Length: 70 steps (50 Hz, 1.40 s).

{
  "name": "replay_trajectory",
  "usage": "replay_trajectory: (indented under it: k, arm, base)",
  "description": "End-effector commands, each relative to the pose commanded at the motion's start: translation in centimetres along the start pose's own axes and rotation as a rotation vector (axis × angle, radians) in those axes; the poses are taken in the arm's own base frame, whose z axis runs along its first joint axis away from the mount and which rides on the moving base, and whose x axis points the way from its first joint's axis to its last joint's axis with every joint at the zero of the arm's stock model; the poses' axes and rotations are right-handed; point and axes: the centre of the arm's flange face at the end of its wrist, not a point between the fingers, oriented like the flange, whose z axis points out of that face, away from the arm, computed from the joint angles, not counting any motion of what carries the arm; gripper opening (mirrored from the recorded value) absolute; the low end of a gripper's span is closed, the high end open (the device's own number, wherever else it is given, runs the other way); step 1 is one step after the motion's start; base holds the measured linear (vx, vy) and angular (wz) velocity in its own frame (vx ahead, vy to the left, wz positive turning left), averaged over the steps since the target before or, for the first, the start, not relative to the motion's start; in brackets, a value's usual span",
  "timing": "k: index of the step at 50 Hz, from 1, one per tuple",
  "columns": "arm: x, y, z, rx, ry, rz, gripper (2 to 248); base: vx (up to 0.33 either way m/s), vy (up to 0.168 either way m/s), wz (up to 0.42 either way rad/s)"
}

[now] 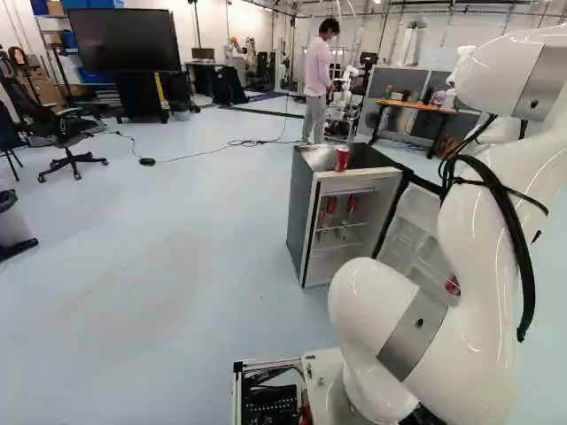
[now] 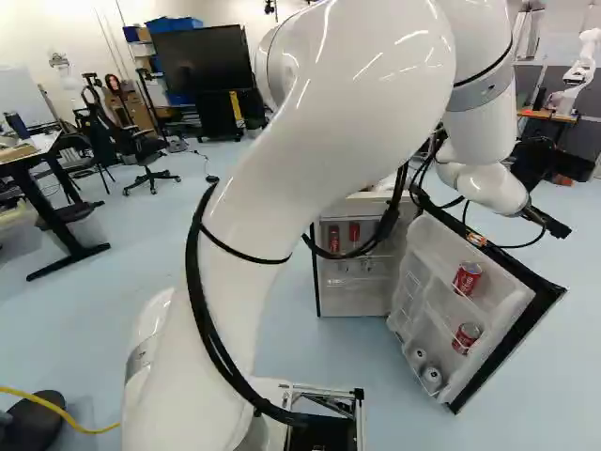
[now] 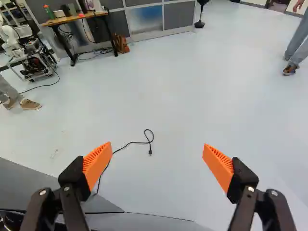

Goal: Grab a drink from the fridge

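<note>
A small fridge [image 1: 300, 212], dark-sided and pale inside, is seen standing upright on the floor, its door [image 2: 441, 246] swung wide open. On its dark, glossy top, a red drink can [image 1: 342, 158] is stood upright near the front edge. Inside, red cans [image 2: 354, 233] are held upright on a wire-fronted shelf; their exact number cannot be told. The door is edged in black and lined with pale, see-through racks. In these, a red and silver upper can [image 2: 467, 278] is held above a similar lower can [image 2: 467, 337], both slightly tilted in the right base view. Below them, two pale round items [image 2: 432, 379] are kept side by side in the lowest rack; what they are cannot be made out.
</note>
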Motion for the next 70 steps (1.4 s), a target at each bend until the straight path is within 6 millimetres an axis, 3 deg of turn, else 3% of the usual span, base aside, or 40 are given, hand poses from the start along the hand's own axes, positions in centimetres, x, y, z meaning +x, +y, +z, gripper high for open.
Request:
replay_trajectory:
  k: [34, 70]
  arm:
    - [-3.8, 0.3, 2.7, 0.004, -0.109, -0.031, 247]
    - [-5.2, 0.3, 2.7, 0.008, -0.242, -0.056, 247]
  base:
    - [0.0, 0.0, 0.0]
    - [0.0, 0.0, 0.0]
